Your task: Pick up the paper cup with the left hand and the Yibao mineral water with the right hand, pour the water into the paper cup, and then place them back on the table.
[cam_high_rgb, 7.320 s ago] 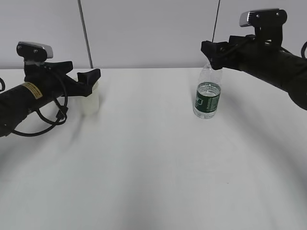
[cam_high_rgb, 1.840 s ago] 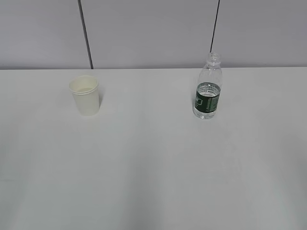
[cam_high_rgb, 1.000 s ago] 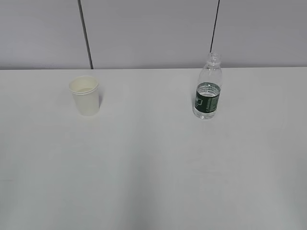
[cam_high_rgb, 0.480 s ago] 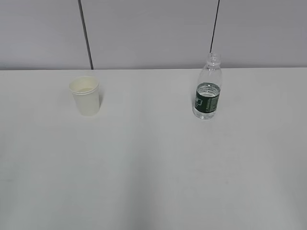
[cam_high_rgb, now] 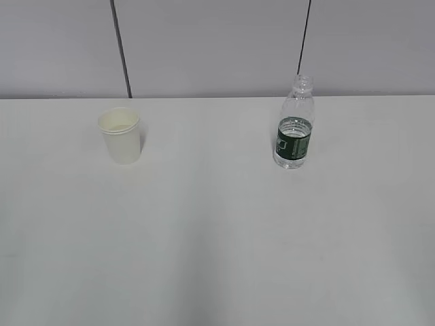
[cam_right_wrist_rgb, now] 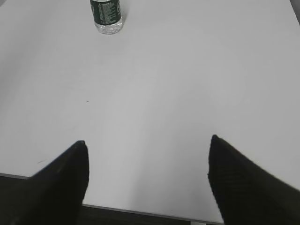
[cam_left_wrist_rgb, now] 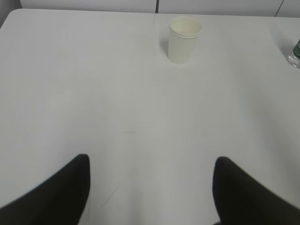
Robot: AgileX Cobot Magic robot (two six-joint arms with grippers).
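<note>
Your left hand [cam_left_wrist_rgb: 150,164] sits well above the near part of the table [cam_high_rgb: 217,238], camera looking toward the far edge; its two black fingers [cam_left_wrist_rgb: 70,183] show only as dark rounded tips at the bottom corners of the left wrist view, spread wide with bare tabletop between them, gripping nothing. Your right hand [cam_right_wrist_rgb: 147,145] is posed alike above the near table edge, its fingers [cam_right_wrist_rgb: 234,173] parted just as broadly and released, with a faint grainy texture on the black surfaces. Neither arm appears in the exterior view. The paper cup [cam_high_rgb: 120,135] stands upright on the far left of the table, well ahead of the left hand and apart from it: cream-white, matte, tapering toward its base, rolled rim at the top; you can see a ring line just inside the mouth, but whether it holds liquid I cannot tell. The Yibao mineral water [cam_high_rgb: 294,124] stands upright on the far right, well apart from the cup: clear plastic, ribbed lower body, dark green label band round the middle, open neck without a cap. From the right wrist view only its lower half [cam_right_wrist_rgb: 107,14] shows, at the top edge, far ahead of the open fingers. The table is plain, white, flat and smooth; behind it a pale grey wall panel [cam_high_rgb: 217,47] with two thin dark vertical seams.
</note>
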